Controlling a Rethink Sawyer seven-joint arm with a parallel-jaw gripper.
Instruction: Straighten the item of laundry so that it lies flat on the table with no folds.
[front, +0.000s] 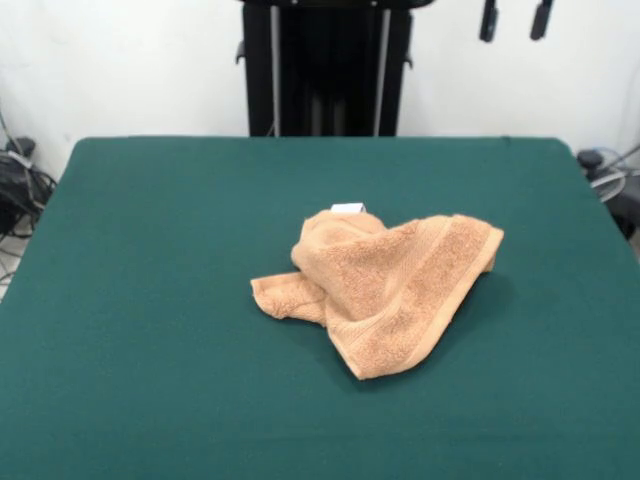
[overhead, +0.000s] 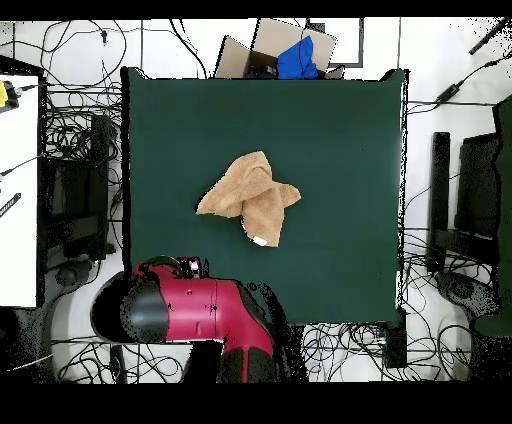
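The orange-tan towel (front: 385, 290) lies crumpled near the middle of the green table (front: 150, 300), folded over itself, with one banded corner toward the front. Its white label (front: 347, 208) shows at the far edge. In the overhead view the towel (overhead: 250, 195) is a bunched, irregular shape on the table (overhead: 340, 150), with the label (overhead: 259, 240) on the side nearest the robot. My gripper (front: 515, 20) hangs at the top right edge, high above the table's far side and well away from the towel. Its two fingertips (front: 489, 20) stand apart with nothing between them.
The black pedestal (front: 325, 70) stands behind the table's far edge. The red arm (overhead: 190, 310) reaches over a corner of the table. A cardboard box holding something blue (overhead: 290, 55) sits beyond the opposite edge. Cables (overhead: 70, 150) cover the floor around the table.
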